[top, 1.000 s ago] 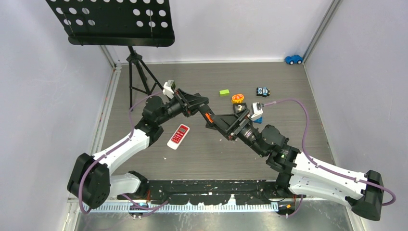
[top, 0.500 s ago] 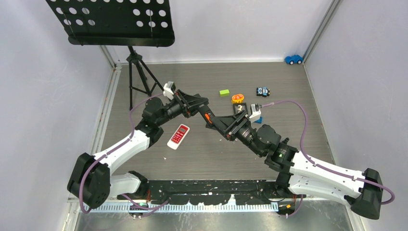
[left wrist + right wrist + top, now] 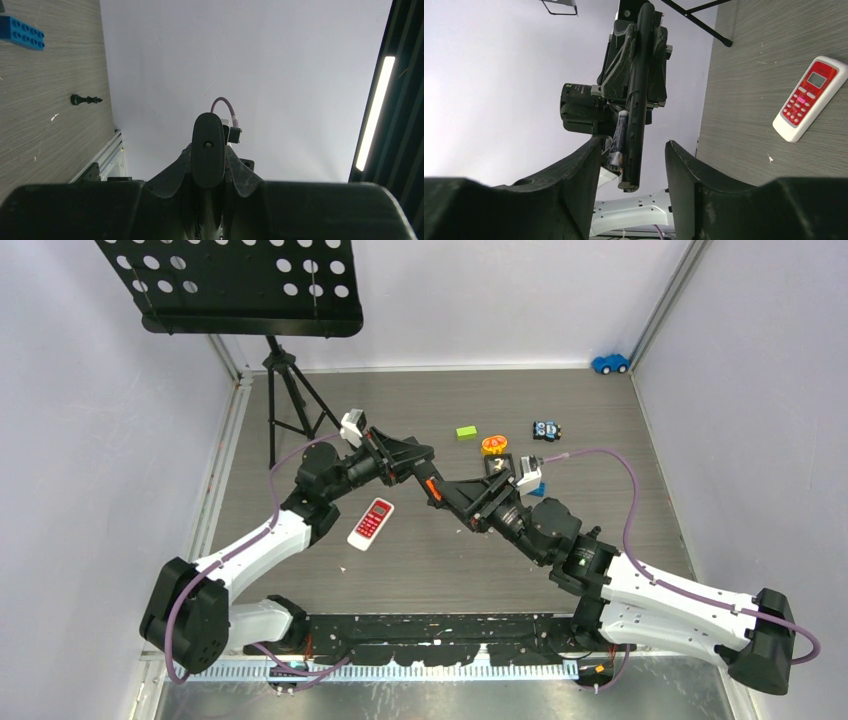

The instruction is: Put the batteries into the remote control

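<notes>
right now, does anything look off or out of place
Yes: a grey battery lies along the side of the black remote that the left gripper holds in the air, seemingly not seated in it. The right gripper straddles both, jaws open.

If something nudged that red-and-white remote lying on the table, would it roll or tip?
Probably neither: the red-and-white remote lies flat, so it should slide across the table. It looks like rigid plastic, likely light for its size.
</notes>
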Motion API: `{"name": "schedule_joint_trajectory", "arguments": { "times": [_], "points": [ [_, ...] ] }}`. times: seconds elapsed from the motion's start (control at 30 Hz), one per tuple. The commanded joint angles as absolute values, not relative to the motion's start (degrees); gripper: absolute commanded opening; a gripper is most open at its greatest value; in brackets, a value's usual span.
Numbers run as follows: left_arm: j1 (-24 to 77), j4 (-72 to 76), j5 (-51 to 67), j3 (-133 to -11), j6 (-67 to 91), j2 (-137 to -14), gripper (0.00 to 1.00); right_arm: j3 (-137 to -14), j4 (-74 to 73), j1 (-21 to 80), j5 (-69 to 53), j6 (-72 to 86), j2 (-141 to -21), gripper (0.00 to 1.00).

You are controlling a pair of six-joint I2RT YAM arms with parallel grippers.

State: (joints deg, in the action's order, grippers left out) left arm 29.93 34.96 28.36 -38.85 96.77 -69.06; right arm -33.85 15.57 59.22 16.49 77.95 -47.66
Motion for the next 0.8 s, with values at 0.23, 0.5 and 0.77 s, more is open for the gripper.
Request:
{"name": "schedule_joint_trajectory", "arguments": {
  "times": [0.23, 0.5, 0.77],
  "points": [
    [29.97, 35.51, 29.99, -39.97, 90.73, -67.58, 0.00, -36.64, 13.27, 58.97, 19.24, 76.28, -46.62, 0.76],
    [29.97, 31.99, 32.97, -41.00, 83.82, -67.40, 0.00, -40.98, 6.49, 58.97, 18.89, 75.38, -49.53, 0.75],
    [30.54, -6.32, 23.64, -49.65, 56.44, -66.59, 0.00, -42.67, -8.99, 58.97, 24.37, 69.44, -50.77, 0.73]
  ]
}}
